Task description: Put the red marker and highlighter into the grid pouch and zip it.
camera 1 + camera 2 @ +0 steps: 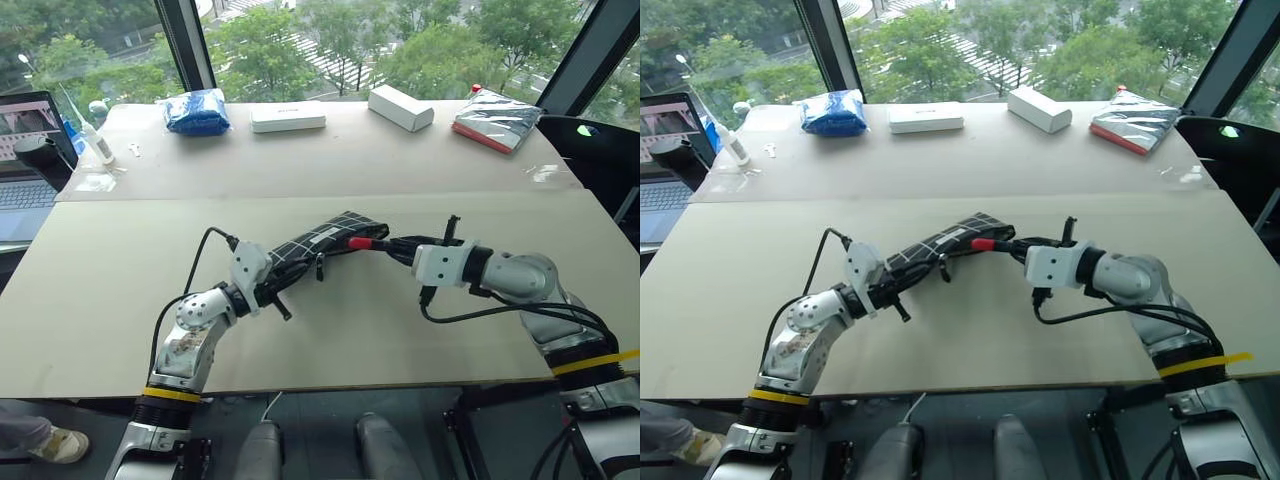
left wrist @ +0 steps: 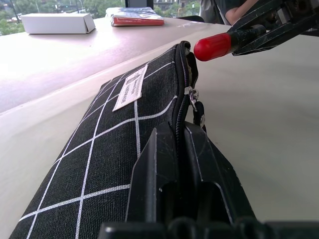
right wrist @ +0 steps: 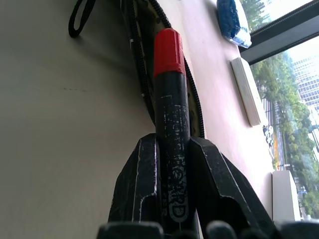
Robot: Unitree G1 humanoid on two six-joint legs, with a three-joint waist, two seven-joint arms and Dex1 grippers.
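The grid pouch, black with thin white lines and a white label, lies slanted at the middle of the table. My left gripper is shut on its near end, the fingers clamping the zipper edge. The zipper is open at the far end, and its pull hangs there. My right gripper is shut on the red marker, which has a dark barrel and a red end. The red end points at the pouch's open far end, right at its mouth. The highlighter is out of view.
Along the far edge of the table lie a blue bundle, a flat white case, a white box and a silvery packet with a red edge. A laptop and a small bottle stand at the far left.
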